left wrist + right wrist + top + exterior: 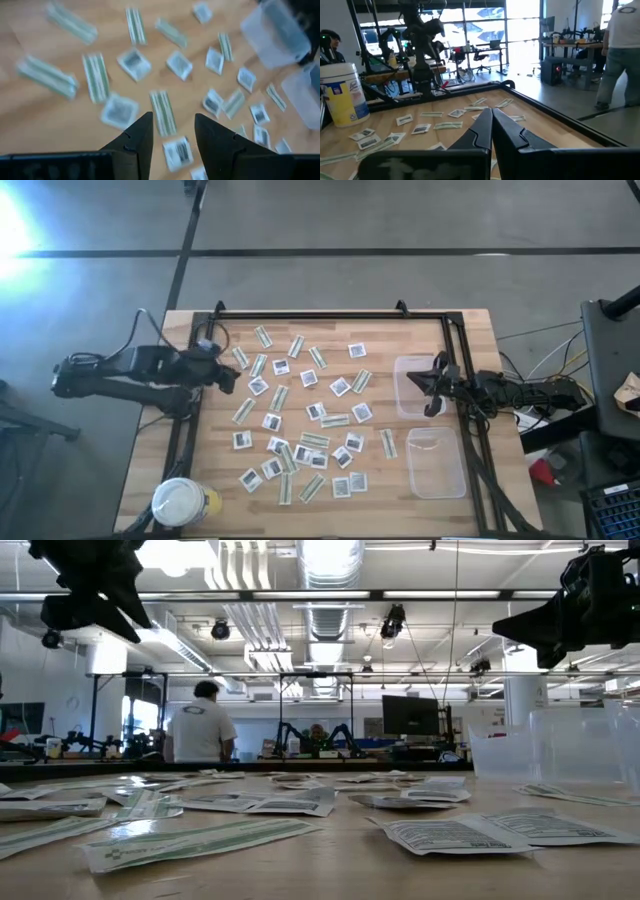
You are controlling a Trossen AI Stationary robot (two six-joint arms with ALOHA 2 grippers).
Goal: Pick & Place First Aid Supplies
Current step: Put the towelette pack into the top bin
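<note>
**Caller:** Where are your pincers at this moment?

**Robot:** My left gripper (228, 376) hangs above the table's (450, 505) left edge, near the far-left fringe of the scattered packets. In my left wrist view the two dark fingers (137, 137) stand parted with a clear gap between them, and nothing sits in that gap. My right gripper (434, 380) is over on the right side, above the farther clear tub (412, 392). Its fingers (482, 127) are pressed together, tip to tip, holding nothing that I can see.

**Caller:** And the first aid supplies?

**Robot:** The first aid supplies (300, 420) lie flat all over the middle of the wooden top: square white packets with dark print mixed with narrow green-and-white strips. From low down, one green strip (200, 840) and one printed white packet (455, 833) lie nearest the camera. Below my left fingers a striped strip (162, 111) lies on the wood, with a white square (120, 111) just beside it.

**Caller:** Anything in the tubs?

**Robot:** I cannot tell for the farther one; my right arm covers part of it. The nearer clear tub (438, 463) looks bare inside. A white-lidded jar (182, 503) stands at the near-left corner. Beyond the table, a person in a white shirt (200, 726) stands facing away.
</note>
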